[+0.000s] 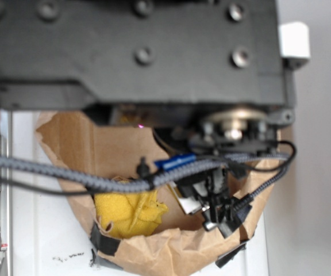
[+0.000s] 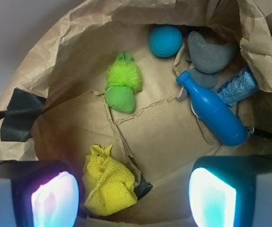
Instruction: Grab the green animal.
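The green animal (image 2: 122, 86) lies on the brown paper floor of the bag in the wrist view, fuzzy lime body toward the back, smooth olive head toward me. My gripper (image 2: 133, 201) is open and empty, well above the bag floor; its two glowing pads (image 2: 55, 201) sit at the bottom edge, far apart. The animal is ahead of the jaws and a little left of centre, not between them. In the exterior view the arm hides the animal; the gripper (image 1: 217, 210) hangs over the bag's right part.
A crumpled yellow cloth (image 2: 108, 182) lies just right of the left pad, also in the exterior view (image 1: 130, 213). A blue ball (image 2: 165, 40), grey stone-like shape (image 2: 209, 54), blue bottle (image 2: 211, 109) and blue scrubber (image 2: 238, 86) lie at the back right. Crumpled paper bag walls (image 2: 55, 52) surround everything.
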Available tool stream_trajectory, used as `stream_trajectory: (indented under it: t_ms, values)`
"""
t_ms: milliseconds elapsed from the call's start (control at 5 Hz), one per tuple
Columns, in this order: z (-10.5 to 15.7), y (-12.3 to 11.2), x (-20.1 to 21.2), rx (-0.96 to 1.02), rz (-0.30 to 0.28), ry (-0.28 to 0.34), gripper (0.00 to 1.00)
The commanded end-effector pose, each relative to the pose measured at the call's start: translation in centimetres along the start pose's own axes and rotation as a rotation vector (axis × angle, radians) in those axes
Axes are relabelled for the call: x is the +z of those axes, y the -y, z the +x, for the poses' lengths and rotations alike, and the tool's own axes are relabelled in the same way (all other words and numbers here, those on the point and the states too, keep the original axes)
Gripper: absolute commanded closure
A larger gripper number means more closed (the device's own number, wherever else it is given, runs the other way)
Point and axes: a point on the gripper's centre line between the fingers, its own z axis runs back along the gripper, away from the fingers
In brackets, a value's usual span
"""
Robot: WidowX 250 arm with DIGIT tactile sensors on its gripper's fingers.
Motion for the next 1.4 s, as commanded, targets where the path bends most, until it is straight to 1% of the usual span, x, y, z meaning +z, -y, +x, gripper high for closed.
stream_trajectory:
  t_ms: [0,200,400,600,800,1000,1200]
  values:
    - [0.5,-0.7,1.2,0.016,-0.022,0.043,0.00]
    - [1.1,-2.5,-2.1,-0.015,-0.007,0.093,0.00]
    - [1.7,-3.3,-4.4,-0.059,-0.038,0.099,0.00]
    - [2.3,-3.0,-6.5,-0.052,-0.037,0.101,0.00]
    - [3.6,-2.3,-7.6,-0.016,-0.039,0.113,0.00]
    - [5.7,-2.0,-8.5,0.058,-0.098,0.100,0.00]
    - [6.9,-1.4,-8.9,0.120,-0.161,0.119,0.00]
